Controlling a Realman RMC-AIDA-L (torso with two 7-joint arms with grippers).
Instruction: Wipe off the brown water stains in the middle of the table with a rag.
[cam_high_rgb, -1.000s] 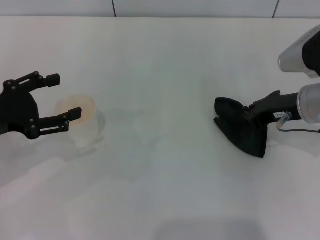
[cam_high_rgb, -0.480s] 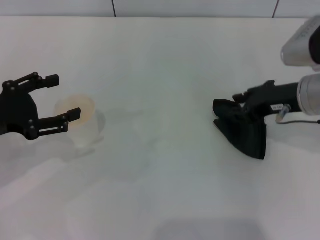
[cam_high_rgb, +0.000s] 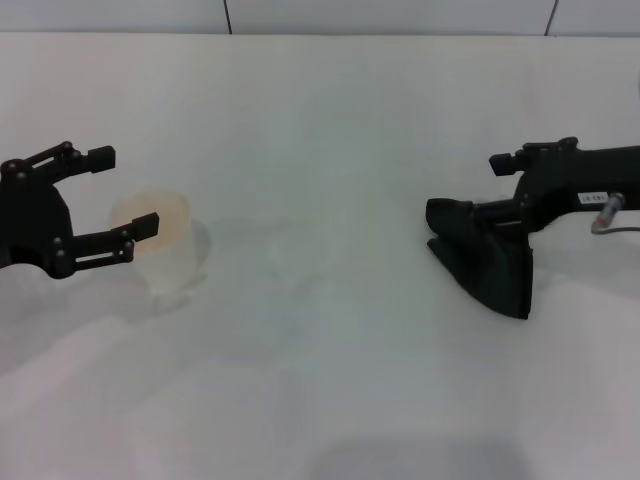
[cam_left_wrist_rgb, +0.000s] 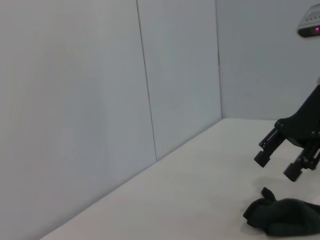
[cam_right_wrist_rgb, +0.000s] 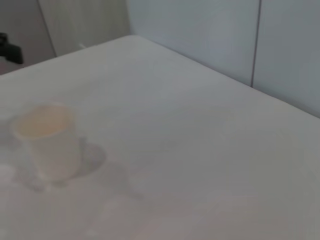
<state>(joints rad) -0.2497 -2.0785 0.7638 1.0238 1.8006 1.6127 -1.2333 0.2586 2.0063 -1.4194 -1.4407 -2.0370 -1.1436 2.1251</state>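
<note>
The black rag (cam_high_rgb: 487, 258) lies crumpled on the white table (cam_high_rgb: 320, 110) at the right; it also shows in the left wrist view (cam_left_wrist_rgb: 286, 216). My right gripper (cam_high_rgb: 489, 185) is open and hovers just above the rag, apart from it, as the left wrist view (cam_left_wrist_rgb: 280, 163) shows. My left gripper (cam_high_rgb: 120, 192) is open at the far left, its fingers well above the clear cup and to one side of it. No orange-brown stain shows in the middle of the table; only a faint pale smear (cam_high_rgb: 290, 248) is there.
A clear plastic cup (cam_high_rgb: 158, 243) with a brownish tint stands upright at the left; it also shows in the right wrist view (cam_right_wrist_rgb: 48, 141). A grey panelled wall (cam_left_wrist_rgb: 100, 100) runs along the table's far edge.
My right gripper has let go of the rag, opened and lifted up. The rag stays in place. The left gripper has barely moved.
</note>
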